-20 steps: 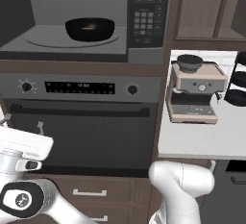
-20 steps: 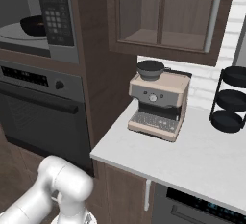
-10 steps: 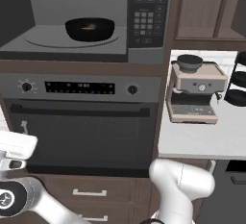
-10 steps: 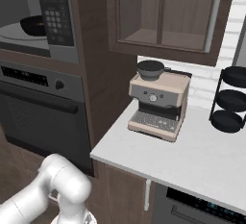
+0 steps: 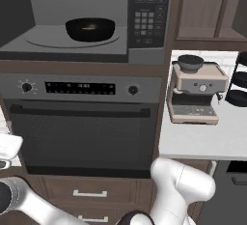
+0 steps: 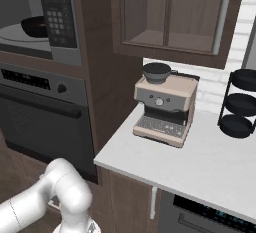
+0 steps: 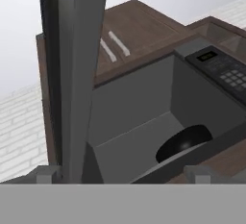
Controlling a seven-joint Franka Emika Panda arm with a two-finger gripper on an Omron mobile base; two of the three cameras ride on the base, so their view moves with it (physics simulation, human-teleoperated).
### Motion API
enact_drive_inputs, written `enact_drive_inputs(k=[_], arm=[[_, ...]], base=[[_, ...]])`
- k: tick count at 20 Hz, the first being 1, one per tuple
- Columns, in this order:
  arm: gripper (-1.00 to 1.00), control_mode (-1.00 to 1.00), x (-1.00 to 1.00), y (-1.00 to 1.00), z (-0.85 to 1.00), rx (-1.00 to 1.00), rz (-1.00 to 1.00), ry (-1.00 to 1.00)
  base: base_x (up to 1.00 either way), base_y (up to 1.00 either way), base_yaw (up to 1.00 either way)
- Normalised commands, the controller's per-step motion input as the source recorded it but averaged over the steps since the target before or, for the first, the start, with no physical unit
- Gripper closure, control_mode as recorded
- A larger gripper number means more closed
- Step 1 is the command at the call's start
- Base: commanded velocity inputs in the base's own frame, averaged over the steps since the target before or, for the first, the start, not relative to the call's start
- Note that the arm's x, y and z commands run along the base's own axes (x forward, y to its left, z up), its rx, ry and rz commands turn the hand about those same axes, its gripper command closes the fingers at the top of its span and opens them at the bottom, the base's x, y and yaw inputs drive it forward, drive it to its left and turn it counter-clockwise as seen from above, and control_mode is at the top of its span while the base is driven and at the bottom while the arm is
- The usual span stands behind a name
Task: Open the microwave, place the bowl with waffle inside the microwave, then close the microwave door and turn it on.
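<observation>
- The microwave (image 5: 91,21) stands open, its grey cavity bare to the room above the oven (image 5: 84,122).
- The bowl (image 5: 90,29) already sits on the turntable inside, toward the right side of the cavity; a sliver of golden waffle (image 5: 88,26) shows in it. From the hand view the bowl (image 7: 185,141) lies low in the cavity, behind the front sill.
- So opening and placing look done; the step in hand is closing the door.
- The door (image 7: 72,74) is seen edge-on in the hand view, a tall grey slab swung out to the left of the cavity and very near the camera.
- The pincer (image 7: 122,177) is spread wide and holds nothing; its two tips show at the bottom of the hand view, one at the foot of the door edge, the other to the right. Whether either touches the door I cannot tell.
- Next move, as I judge it: get the hand behind the door's outer face and push it round until it shuts flush.
- After that, the keypad (image 5: 149,19) at the right needs a press to start it.
- The coffee machine (image 5: 198,93) on the desk (image 5: 202,142) is well apart.
</observation>
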Motion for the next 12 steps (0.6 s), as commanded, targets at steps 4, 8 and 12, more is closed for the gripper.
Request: enact_drive_inputs(k=[4,8,12], arm=[[-1.0,-1.0,0.04,0.22,0.06,0.0,0.0,0.0],[-1.0,-1.0,0.03,0.15,0.11,0.0,-0.01,0.0],[-1.0,-1.0,0.07,0.19,0.12,0.0,-0.03,0.0]], base=[[0.0,0.0,0.0],[0.0,0.0,0.0],[0.0,0.0,0.0]])
